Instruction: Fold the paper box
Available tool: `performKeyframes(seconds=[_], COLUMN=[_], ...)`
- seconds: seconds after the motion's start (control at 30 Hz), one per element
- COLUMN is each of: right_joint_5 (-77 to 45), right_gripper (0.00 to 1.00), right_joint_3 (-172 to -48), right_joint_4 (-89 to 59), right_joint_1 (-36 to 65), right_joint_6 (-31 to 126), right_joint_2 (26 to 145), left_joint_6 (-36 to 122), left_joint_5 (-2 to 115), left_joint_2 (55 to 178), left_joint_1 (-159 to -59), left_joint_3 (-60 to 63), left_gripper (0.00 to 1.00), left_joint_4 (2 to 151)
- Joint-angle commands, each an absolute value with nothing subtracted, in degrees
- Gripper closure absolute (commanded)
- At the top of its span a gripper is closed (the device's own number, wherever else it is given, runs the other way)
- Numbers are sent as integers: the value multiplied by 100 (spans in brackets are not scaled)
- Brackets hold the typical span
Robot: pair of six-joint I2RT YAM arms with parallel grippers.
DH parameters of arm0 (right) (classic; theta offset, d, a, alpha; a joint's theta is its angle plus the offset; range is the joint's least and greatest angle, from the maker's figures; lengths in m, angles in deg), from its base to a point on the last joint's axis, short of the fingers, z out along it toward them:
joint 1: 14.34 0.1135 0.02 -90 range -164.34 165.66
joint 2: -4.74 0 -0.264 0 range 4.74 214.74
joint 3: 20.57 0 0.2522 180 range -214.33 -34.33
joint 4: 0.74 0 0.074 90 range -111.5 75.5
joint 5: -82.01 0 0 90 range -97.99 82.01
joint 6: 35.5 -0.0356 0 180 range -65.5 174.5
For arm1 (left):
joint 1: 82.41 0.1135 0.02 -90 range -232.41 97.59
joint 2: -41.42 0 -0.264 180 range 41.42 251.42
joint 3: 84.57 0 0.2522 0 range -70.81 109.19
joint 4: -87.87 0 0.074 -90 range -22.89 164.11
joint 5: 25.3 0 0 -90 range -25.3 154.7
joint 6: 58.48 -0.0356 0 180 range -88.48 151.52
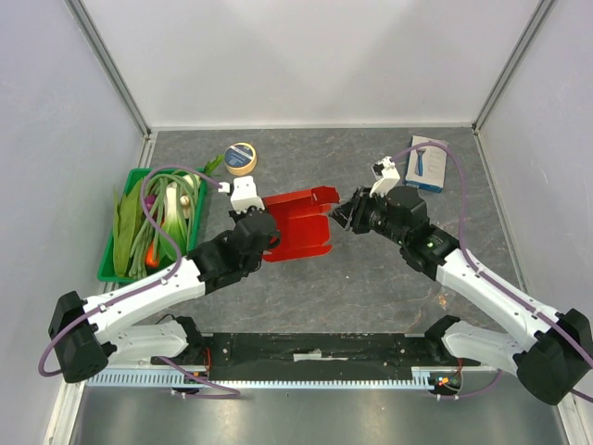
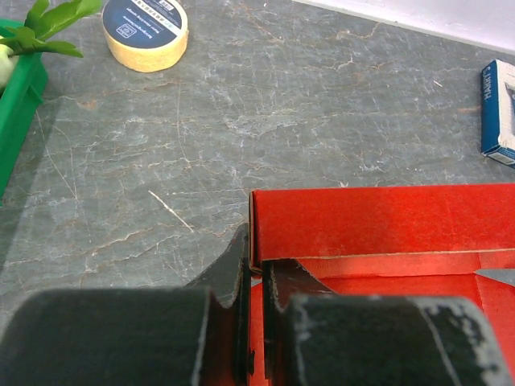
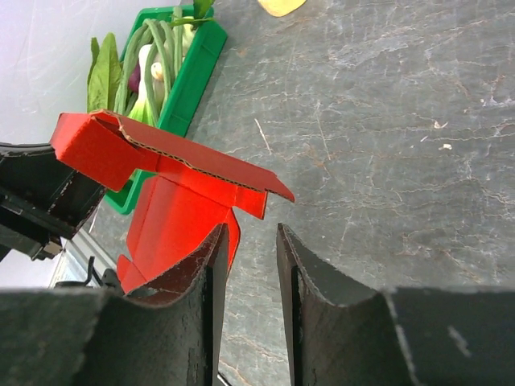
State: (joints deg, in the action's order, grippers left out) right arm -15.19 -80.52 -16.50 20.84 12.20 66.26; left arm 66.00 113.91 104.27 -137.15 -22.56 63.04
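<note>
Mid-fold: left pincer (image 2: 254, 277) clamps the glossy red cardboard box blank (image 1: 301, 227); right pincer (image 3: 251, 241), slightly parted and empty, probably must push its raised flap.

The left pincer (image 2: 255, 277) grips the box (image 2: 378, 221) by its upright wall at the corner, jaws nearly together. Tape roll (image 2: 146, 32) and green tray (image 2: 16, 104) sit upper left on the table (image 2: 306, 104).

Bright, even light; near fingers blurred
</note>
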Motion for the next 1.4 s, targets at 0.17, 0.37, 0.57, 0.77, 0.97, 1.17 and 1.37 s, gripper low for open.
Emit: performKeyframes(seconds=[0.17, 0.37, 0.57, 0.77, 0.97, 1.17, 1.37], right_joint_5=[-931, -834, -273, 359, 1090, 1592, 1531], right_gripper=[65, 80, 95, 100, 94, 89, 78], right_joint_3=[-8073, -8109, -8301, -8600, -9354, -9673, -9445], right_joint_4=[-1152, -941, -1167, -1415, -2073, -2258, -2328], right_joint_1=[2284, 2459, 2810, 3268, 3953, 4297, 4306], right_joint_6=[1258, 1240, 1494, 1880, 2742, 3498, 3639], right_joint_2=[6837, 6995, 7101, 7461, 8146, 8744, 8517], left_joint_6=[6966, 6984, 6905, 6958, 6922, 6914, 6783], left_joint_5=[11638, 11691, 11752, 11674, 11612, 11585, 11629], left_joint_2=[10487, 10514, 10689, 10751, 10804, 10786, 10769], left_joint_1=[-13734, -13734, -13743, -13743, -13743, -13743, -13743], left_joint_3=[-2019, -2027, -1975, -1940, -1896, -1966, -2089], left_gripper=[98, 98, 98, 98, 98, 98, 98], left_joint_4=[6286, 6295, 6286, 6286, 6286, 6286, 6304])
